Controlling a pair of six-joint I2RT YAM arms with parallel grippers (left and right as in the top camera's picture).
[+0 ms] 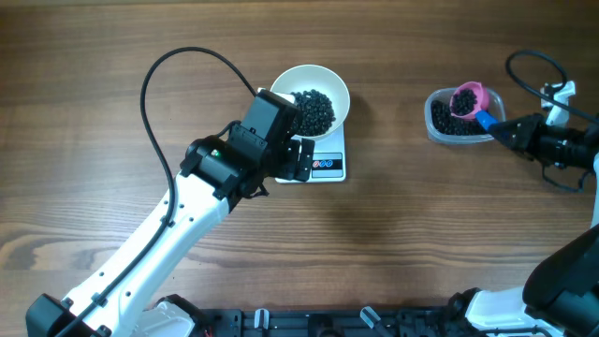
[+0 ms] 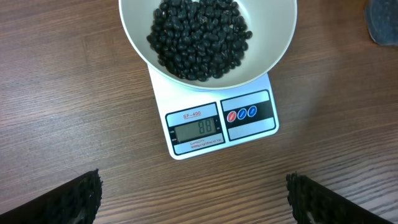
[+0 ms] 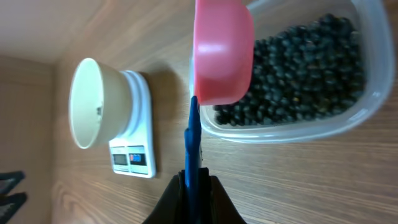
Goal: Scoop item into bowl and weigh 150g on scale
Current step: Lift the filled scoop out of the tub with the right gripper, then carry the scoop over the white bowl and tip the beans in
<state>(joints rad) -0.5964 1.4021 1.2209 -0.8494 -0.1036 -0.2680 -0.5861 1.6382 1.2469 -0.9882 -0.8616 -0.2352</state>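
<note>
Currently, the white bowl (image 1: 323, 75) is seated on the scale (image 1: 332, 154) near the middle of the tabletop (image 1: 421, 215), and its rim is seen to overhang the back part of the scale. A dark heap of beans (image 1: 314, 110) is held in the bowl. On the scale's display (image 2: 198, 129) the figures 88 are shown, and round buttons (image 2: 242, 114) are set just beside it.

The left jaws are spread wide and nothing is held between them. They are hung just in front of the scale, so that the display is framed between the two black fingertips (image 2: 74, 199) in the left wrist view.

Well apart to the right, a clear plastic tub (image 1: 435, 126) is placed on the tabletop, and more beans are contained in it. The right jaws are closed on the blue handle (image 3: 193, 143) of a pink scoop (image 1: 468, 96). The scoop is held over the edge of the tub, and in the overhead view some beans are seen inside it. Whether the scoop is touching the tub's rim cannot be told.
</note>
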